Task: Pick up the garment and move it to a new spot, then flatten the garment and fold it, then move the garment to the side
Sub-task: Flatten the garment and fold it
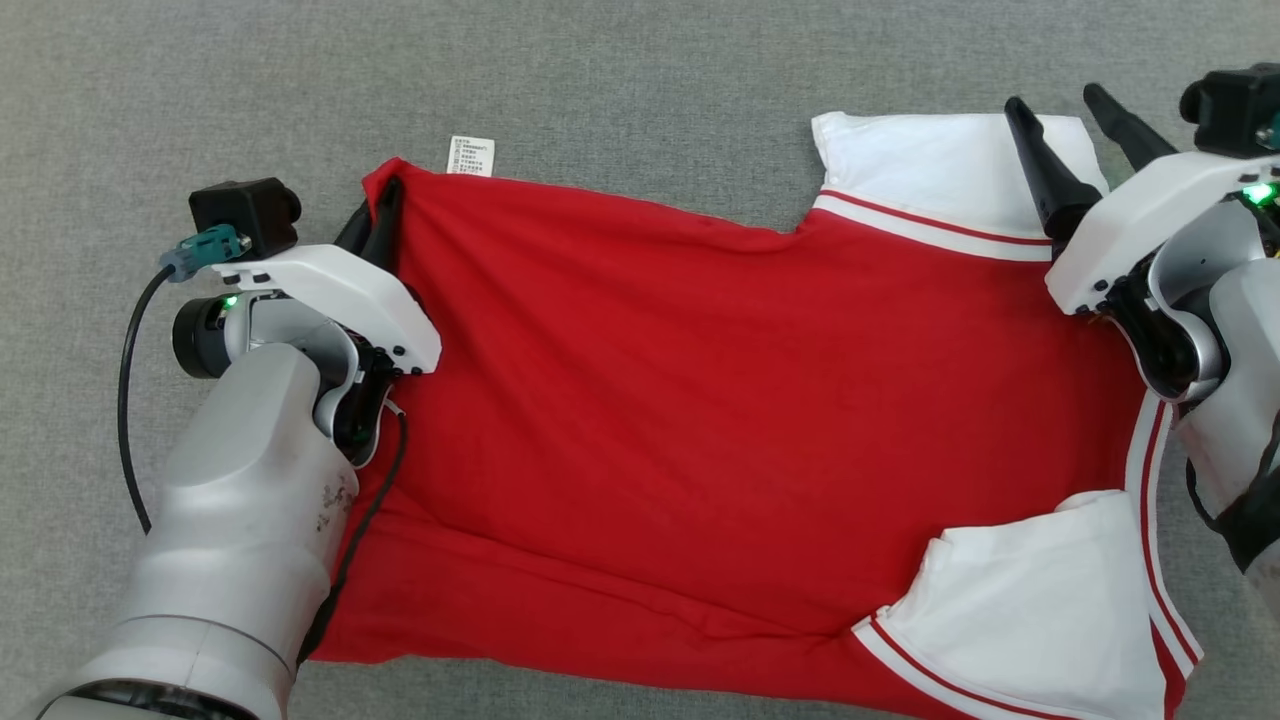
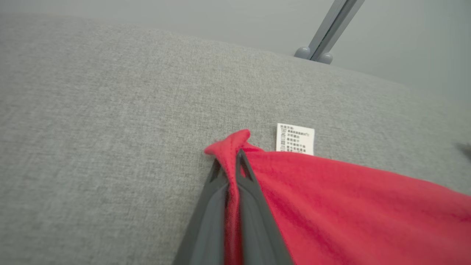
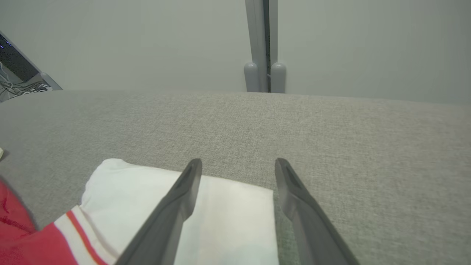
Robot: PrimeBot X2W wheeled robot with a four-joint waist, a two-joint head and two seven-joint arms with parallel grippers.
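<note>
Grey woven fabric (image 1: 640, 80) covers the whole work surface, and the garment (image 1: 700, 400), a red shirt with white sleeves, lies spread across it, hem end toward the robot's left and sleeves toward its right; the left gripper (image 2: 229, 162) sits at the garment's far hem corner, its two dark fingers pressed together on a pinched ridge of red cloth, the corner's tip poking out just past the fingertips; a white care label (image 1: 471, 155) sticks out from the garment's far edge just beside that corner; the right gripper (image 1: 1055, 100) is at the garment's far white sleeve (image 1: 930, 155), its fingers spread wide and grasping nothing, one over the sleeve's cloth and the other just past its outer edge; the near sleeve (image 1: 1030, 600) lies partly over the red body at the garment's near right corner; beyond the garment, a grey post (image 3: 263, 44) stands behind the surface's far edge against a pale wall.
</note>
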